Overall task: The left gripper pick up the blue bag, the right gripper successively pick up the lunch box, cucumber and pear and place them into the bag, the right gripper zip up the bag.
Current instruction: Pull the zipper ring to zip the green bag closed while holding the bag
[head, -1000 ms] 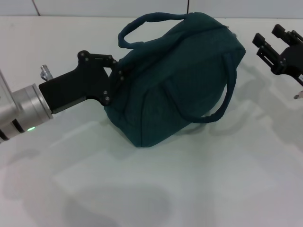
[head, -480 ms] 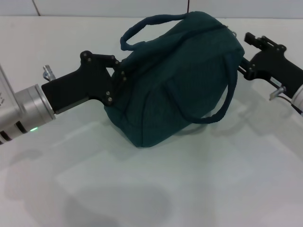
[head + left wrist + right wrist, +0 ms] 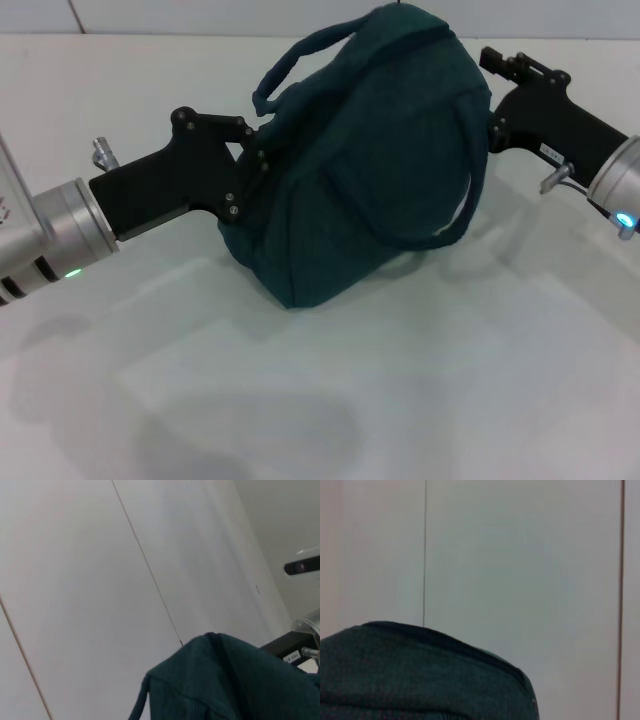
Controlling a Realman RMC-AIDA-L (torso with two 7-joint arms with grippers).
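While we're looking down from the head view, the white table (image 3: pixel 420 400) is carrying everything and the blue bag (image 3: pixel 370 160) is sitting on it just past centre, bulging upward and leaning toward our right side. Its far handle (image 3: pixel 300 58) is arching over the top-left corner; the near handle (image 3: pixel 465 195) is hanging down the front face toward the right. The top edge is looking drawn together, and we can't make out the zipper pull.

We're seeing the left gripper (image 3: pixel 250 155) pressed against the bag's left end, black body running back to the silver wrist with the green light on. Its fingertips are sitting on the fabric, and they're pinching cloth.

The right gripper (image 3: pixel 492 70) is touching the bag's upper right end, arm coming in from the right edge. Its tip is partly buried behind the fabric, but its fingers are set part open.

From the left wrist view we're getting the bag's top (image 3: pixel 225 680) with a wall behind it. From the right wrist view the bag (image 3: pixel 420 675) is filling the lower part of the shot.
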